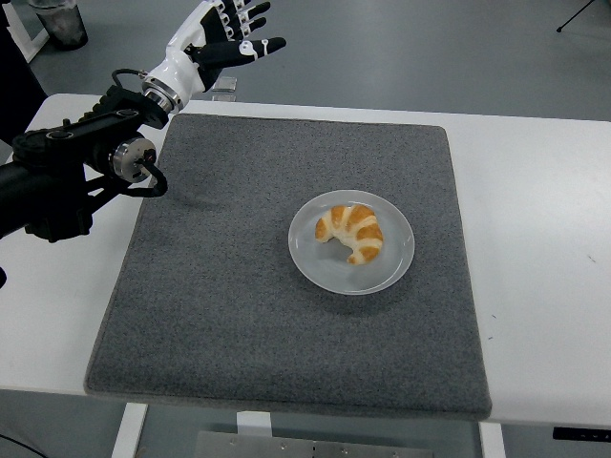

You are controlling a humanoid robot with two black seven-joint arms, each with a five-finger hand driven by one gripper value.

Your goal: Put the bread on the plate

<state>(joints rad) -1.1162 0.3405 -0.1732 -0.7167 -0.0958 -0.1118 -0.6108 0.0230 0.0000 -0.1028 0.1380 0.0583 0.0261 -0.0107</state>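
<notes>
A croissant-shaped bread is seen lying on a round white plate, with its curved back turned toward the right and its two tips pointing toward the left and the near side. The plate is set on a grey mat, a little right of the mat's middle. The mat is spread over a white table, whose bare surface is shown on both sides of it.

The left robot hand is held raised above the table's far left corner, well apart from the plate and the bread. Its fingers are spread apart and nothing is held in them; the thumb is pointed toward the right. The white wrist is joined to a black arm, which is brought in from the left edge and is stretched over the left border of the mat.

Beyond the table, a grey floor is shown, and a dark container is seen standing at the top left corner. A small flat object behind the hand cannot be identified.
</notes>
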